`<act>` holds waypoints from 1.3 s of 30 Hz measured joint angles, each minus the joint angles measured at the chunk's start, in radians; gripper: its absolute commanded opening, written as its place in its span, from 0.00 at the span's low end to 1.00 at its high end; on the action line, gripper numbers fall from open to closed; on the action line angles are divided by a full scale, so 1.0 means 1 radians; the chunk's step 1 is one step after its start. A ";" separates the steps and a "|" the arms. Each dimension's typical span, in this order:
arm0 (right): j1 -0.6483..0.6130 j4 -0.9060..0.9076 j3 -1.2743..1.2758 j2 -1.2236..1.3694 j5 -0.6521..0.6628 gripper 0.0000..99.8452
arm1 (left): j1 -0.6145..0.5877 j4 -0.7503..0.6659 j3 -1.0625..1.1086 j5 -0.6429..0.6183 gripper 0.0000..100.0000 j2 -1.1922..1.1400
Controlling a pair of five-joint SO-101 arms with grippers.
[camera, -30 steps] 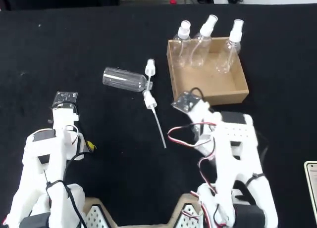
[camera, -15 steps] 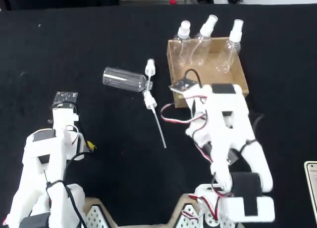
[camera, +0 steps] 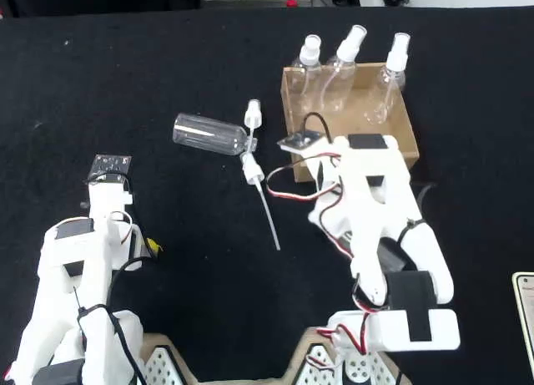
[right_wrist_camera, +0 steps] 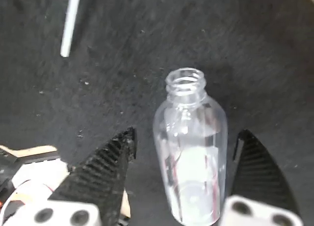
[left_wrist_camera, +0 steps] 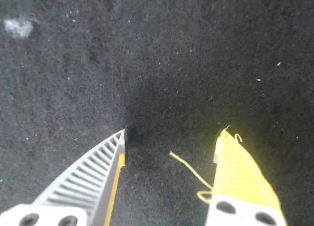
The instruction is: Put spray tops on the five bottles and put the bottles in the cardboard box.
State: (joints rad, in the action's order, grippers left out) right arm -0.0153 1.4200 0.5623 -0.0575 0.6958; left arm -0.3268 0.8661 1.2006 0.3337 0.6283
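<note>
An open-necked clear bottle (right_wrist_camera: 191, 152) lies on its side on the black cloth between the fingers of my open right gripper (right_wrist_camera: 188, 135); whether the fingers touch it I cannot tell. The right arm (camera: 367, 193) hangs over the near edge of the cardboard box (camera: 405, 139). Three bottles with white spray tops (camera: 342, 63) lean at the box's far side. Another clear bottle (camera: 209, 134) lies on its side left of the box, a spray top (camera: 253, 113) by its mouth. A second spray top (camera: 253, 169) with a long tube (right_wrist_camera: 70, 25) lies nearer. My left gripper (left_wrist_camera: 172, 133) is open over bare cloth.
The left arm (camera: 83, 251) sits folded at the near left. A pale flat object (camera: 524, 306) lies at the right edge. Black cloth (camera: 167, 59) covers the table, with open room at the far left and between the arms.
The right arm has moved only slightly, its wrist still over the box's front corner. The left arm, bottles and spray tops have not moved.
</note>
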 measured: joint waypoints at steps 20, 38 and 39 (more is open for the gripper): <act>0.405 -0.140 0.068 -0.008 0.247 0.19 | 0.000 0.000 0.000 0.000 0.28 0.000; 0.862 -0.238 -0.023 0.032 0.164 0.24 | 0.000 0.000 0.000 0.000 0.28 0.000; 0.862 -0.210 -0.057 0.051 0.157 0.27 | 0.000 0.000 0.000 0.000 0.28 0.000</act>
State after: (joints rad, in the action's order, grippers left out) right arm 0.8470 1.2098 0.5056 -0.0069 0.8523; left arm -0.3268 0.8661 1.2006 0.3337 0.6283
